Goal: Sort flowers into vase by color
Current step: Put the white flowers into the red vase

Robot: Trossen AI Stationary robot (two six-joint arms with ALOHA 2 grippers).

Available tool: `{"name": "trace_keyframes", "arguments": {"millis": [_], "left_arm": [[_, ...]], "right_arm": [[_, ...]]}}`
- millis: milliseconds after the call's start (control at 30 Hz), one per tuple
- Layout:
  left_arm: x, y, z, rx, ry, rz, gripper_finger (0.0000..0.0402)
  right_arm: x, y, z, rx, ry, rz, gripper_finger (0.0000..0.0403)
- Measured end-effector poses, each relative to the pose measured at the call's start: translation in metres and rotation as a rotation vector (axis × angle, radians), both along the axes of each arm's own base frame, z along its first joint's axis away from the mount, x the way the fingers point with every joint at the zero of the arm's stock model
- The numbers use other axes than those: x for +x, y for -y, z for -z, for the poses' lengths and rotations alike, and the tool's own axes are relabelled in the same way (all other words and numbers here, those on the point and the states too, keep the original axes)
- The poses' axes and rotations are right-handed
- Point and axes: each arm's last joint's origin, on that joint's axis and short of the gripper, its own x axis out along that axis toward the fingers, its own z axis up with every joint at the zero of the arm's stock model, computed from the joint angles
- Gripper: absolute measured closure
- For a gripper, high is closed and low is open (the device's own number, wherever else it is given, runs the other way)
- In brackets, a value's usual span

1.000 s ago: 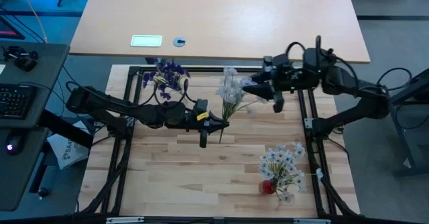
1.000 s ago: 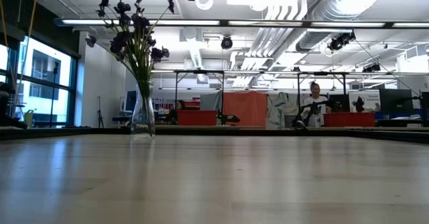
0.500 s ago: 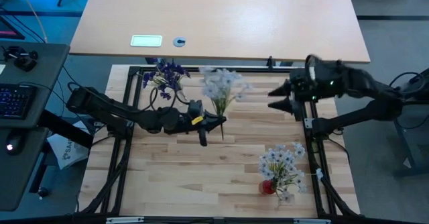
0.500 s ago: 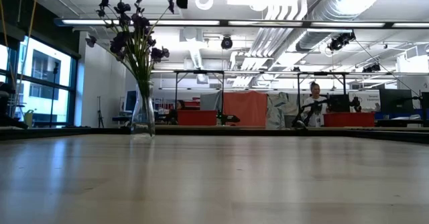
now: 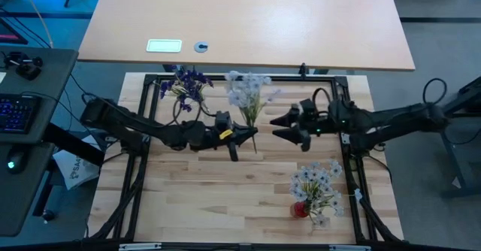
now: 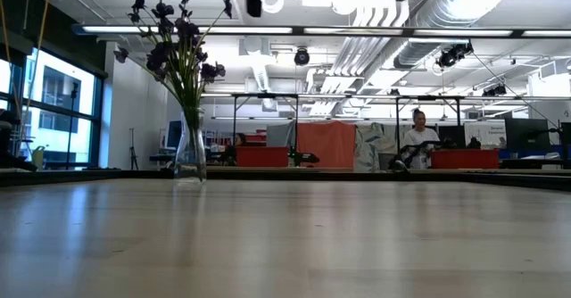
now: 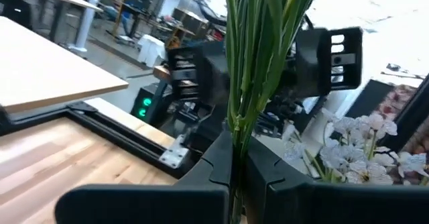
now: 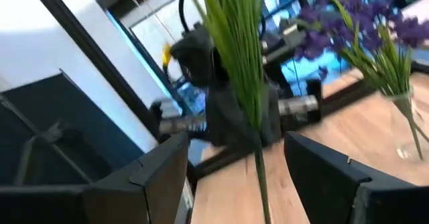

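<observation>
The left pincer [image 7: 236, 174] grips green flower stems [image 7: 258, 56]; white blooms [image 7: 365, 150], seemingly another bunch, stand beyond.

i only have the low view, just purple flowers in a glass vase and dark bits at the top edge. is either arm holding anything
Observer: Yes. The left end effector is shut on the green stems of a white spray, held above the middle of the table.
Operator: where's the right arm then
Observer: The right end effector is open and points at those stems from the right. In the high view it is apart from them.
Operator: is there a vase for the white ones
Observer: A small red vase stands near the table's front right, already holding white flowers.
</observation>
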Motion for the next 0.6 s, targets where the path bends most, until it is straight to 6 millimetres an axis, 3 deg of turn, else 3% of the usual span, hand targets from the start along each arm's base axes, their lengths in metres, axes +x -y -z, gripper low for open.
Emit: {"name": "trace_keyframes", "arguments": {"millis": [100, 300, 600], "left_arm": [[0.018, 0.0, 0.001, -0.002, 0.004, 0.04, 0.0401], [0.04, -0.001, 0.0, -0.005, 0.016, 0.094, 0.0401], [0.039, -0.001, -0.004, 0.005, 0.028, 0.092, 0.0401]], "right_arm": [[0.015, -0.001, 0.004, -0.028, -0.024, 0.002, 0.016], [0.028, -0.004, -0.011, -0.067, -0.013, -0.033, 0.016], [0.028, -0.004, -0.018, -0.086, -0.035, -0.036, 0.0177]]}}
